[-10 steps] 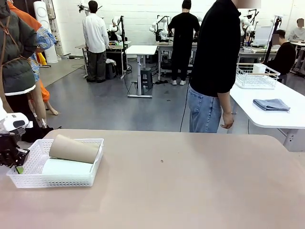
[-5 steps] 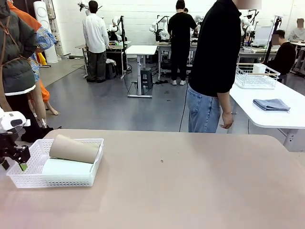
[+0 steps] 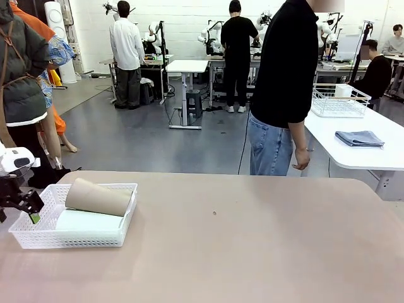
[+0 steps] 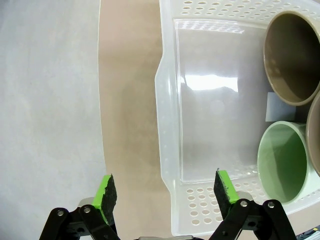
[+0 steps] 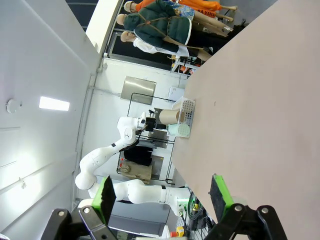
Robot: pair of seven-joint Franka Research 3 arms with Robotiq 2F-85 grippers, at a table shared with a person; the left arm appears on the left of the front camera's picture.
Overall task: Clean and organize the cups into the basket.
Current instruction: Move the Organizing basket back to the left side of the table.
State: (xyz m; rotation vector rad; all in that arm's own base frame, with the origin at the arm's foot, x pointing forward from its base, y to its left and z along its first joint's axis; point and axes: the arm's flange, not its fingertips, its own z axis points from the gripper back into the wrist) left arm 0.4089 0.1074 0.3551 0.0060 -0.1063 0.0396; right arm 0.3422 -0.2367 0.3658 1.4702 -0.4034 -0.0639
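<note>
The white lattice basket (image 3: 38, 235) stands at the table's left end. A brown cup (image 3: 98, 197) lies on its side across the top of a mint green cup (image 3: 88, 221) inside it. My left gripper (image 3: 28, 208) hangs open just off the basket's left end, holding nothing. The left wrist view looks down on my left gripper (image 4: 165, 189), its jaws wide on either side of the basket's end rim (image 4: 167, 125). Deeper in are the mouths of a brown cup (image 4: 292, 57) and the mint cup (image 4: 282, 162). My right gripper (image 5: 162, 192) is open and empty above the table.
A person in a black top and jeans (image 3: 284, 88) stands at the table's far side, arms down. Behind, another table carries a white wire basket (image 3: 339, 101) and a folded blue cloth (image 3: 358, 137). The tan tabletop (image 3: 252, 240) stretches right of the basket.
My left gripper's jaws have gone from nearly shut to wide open at the basket's left end, and it has lifted slightly. The cups have stayed where they lie.
</note>
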